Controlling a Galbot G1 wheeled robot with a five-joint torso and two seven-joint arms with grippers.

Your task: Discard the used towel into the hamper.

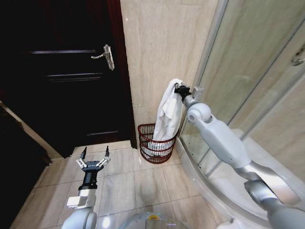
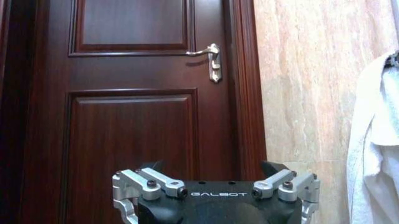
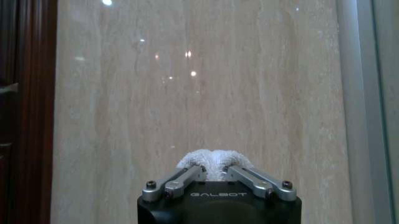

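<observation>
Towel (image 1: 169, 112) hangs pinched in my right gripper (image 1: 180, 89), its tail already inside the hamper (image 1: 156, 143) by the far wall; I'd release straight down. Left gripper (image 1: 94, 155) idles wide, near-left.

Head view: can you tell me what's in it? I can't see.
The right tool holds a white towel up over the red-brown hamper by the tiled wall. The left tool hovers open above the floor, near a dark door.
</observation>
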